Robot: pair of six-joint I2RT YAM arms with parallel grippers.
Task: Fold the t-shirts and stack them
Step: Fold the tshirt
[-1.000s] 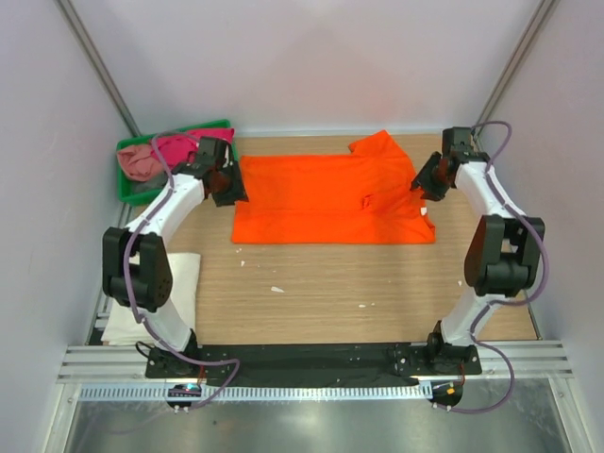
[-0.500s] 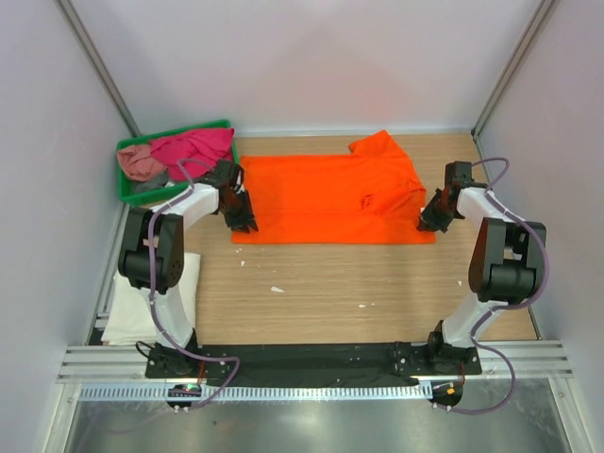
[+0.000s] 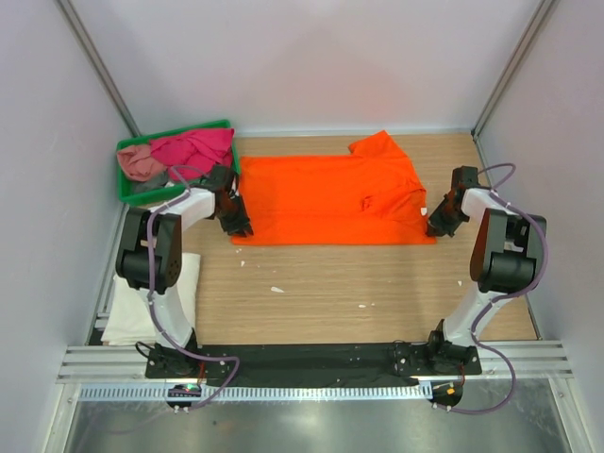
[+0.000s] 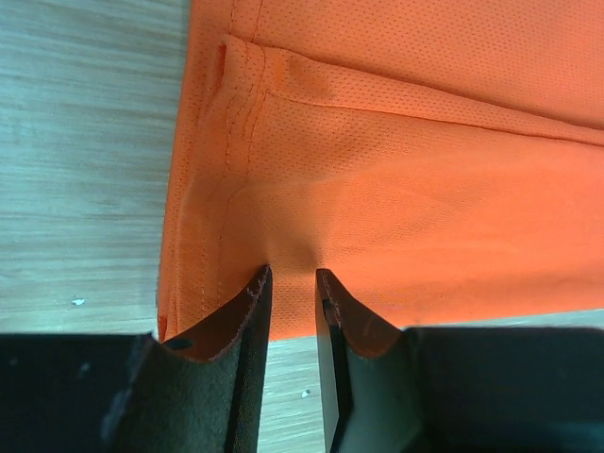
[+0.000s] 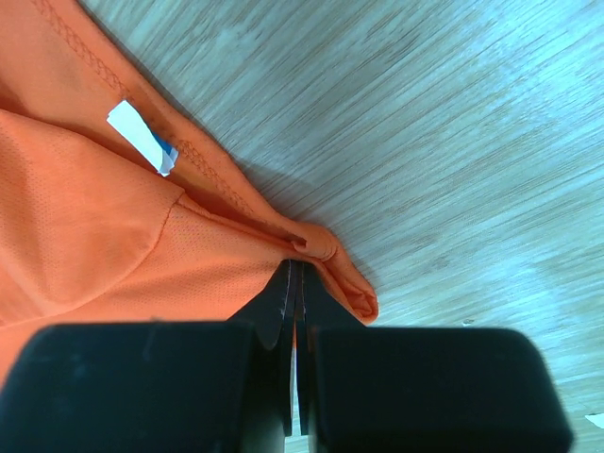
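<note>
Since a second ago both arms have dropped back from midway along the shirt's sides to its near corners, and both jaws have drawn in.

- Left gripper [image 4: 291, 276]: jaws narrow, a slim gap between them. The orange t-shirt [image 3: 330, 193] lies flat under that gap at the shirt's near left corner, its stitched side hem to the left. Cloth spreads flat ahead of the fingertips. Bare table [image 3: 330, 293] lies just to their left and under them.
- Right gripper [image 5: 294, 269]: jaws pressed together, pinching a small bunched fold of the same shirt at its near right corner. Cloth runs off to the left of the tips, with a white label [image 5: 142, 137] on the hem a little beyond them. Open wood lies ahead and to the right.
- Shirt: spread flat between the two grippers, one sleeve sticking out at the far right, near edge straight from one gripper to the other.
- Room: a wide strip of bare wood between the grippers and the arm bases, with a few pale scraps on it. The side walls stand close outside each arm.
- Beyond the left gripper, far and outward: green tray [image 3: 175, 128] holding a magenta shirt [image 3: 193, 146] and a dusty pink shirt [image 3: 140, 162].
- Behind the left gripper, beside the arm's base: a white shirt [image 3: 121, 316], folded.
</note>
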